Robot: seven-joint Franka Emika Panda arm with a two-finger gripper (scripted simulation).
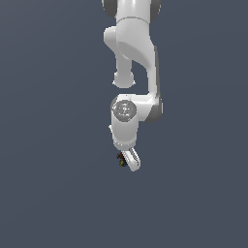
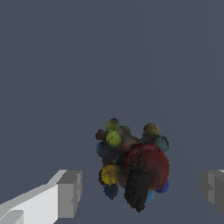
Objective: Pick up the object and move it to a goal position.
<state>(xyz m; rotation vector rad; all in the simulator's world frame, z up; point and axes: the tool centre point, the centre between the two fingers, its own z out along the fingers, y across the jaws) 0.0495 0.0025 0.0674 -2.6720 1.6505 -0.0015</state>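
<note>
The object (image 2: 131, 166) is a small dark lumpy thing with red, yellow, green and blue bumps. In the wrist view it lies between my two fingers, nearer one grey pad (image 2: 70, 192) than the other (image 2: 213, 188), with a gap on each side. My gripper (image 2: 141, 190) is open and touches nothing. In the exterior view the object (image 1: 120, 160) shows as a tiny dark speck beside the white fingers of the gripper (image 1: 128, 162), which points down below the arm. Part of the object is hidden behind a finger there.
A plain grey-blue ground (image 1: 48, 193) fills both views. The white arm (image 1: 131, 48) hangs down from the top of the exterior view.
</note>
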